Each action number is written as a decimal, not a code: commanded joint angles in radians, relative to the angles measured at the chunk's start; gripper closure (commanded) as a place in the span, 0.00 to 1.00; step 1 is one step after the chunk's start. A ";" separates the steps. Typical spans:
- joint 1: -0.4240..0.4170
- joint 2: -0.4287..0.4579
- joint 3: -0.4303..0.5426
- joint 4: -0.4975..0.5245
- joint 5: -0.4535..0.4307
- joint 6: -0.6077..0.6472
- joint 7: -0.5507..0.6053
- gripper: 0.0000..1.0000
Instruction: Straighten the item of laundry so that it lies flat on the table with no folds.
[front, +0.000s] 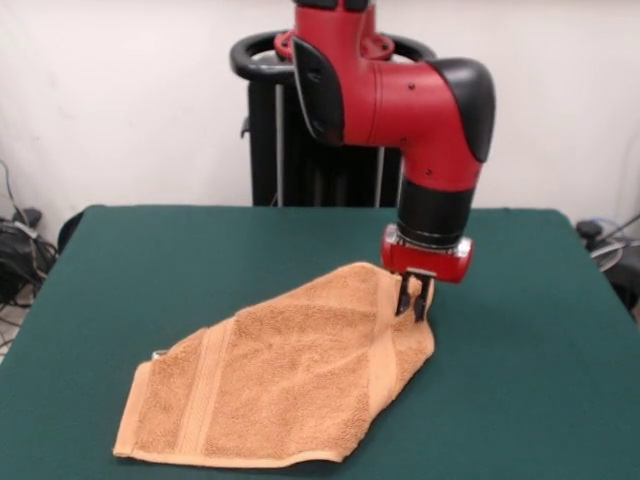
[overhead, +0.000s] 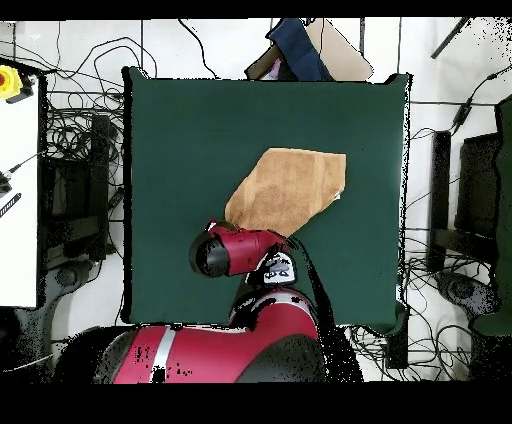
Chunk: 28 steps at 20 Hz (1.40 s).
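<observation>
The orange-tan towel (front: 290, 390) lies on the green table (front: 520, 380), near its front middle. It is folded: its right part is turned over on itself along a slanted crease, giving a pointed outline. A small white label (front: 160, 353) shows at its left hem. My gripper (front: 414, 305) points down at the towel's far right corner, its fingers close together with a bit of towel edge between them. In the overhead view the towel (overhead: 290, 185) lies mid-table (overhead: 180, 130), and the arm (overhead: 235, 250) hides the gripper and the towel's near corner.
The black pedestal (front: 300, 150) stands behind the table's far edge. Cables cover the floor on both sides (overhead: 80, 180). A white bench with a yellow and red button (overhead: 10, 80) is at the left. A dark blue and tan thing (overhead: 300, 50) lies past the table's near edge.
</observation>
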 joint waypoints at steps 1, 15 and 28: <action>0.055 0.000 0.045 0.005 0.016 0.064 0.093 1.00; 0.056 -0.279 0.104 0.329 0.063 0.189 0.130 1.00; -0.090 -0.089 0.079 0.253 -0.138 -0.030 0.030 1.00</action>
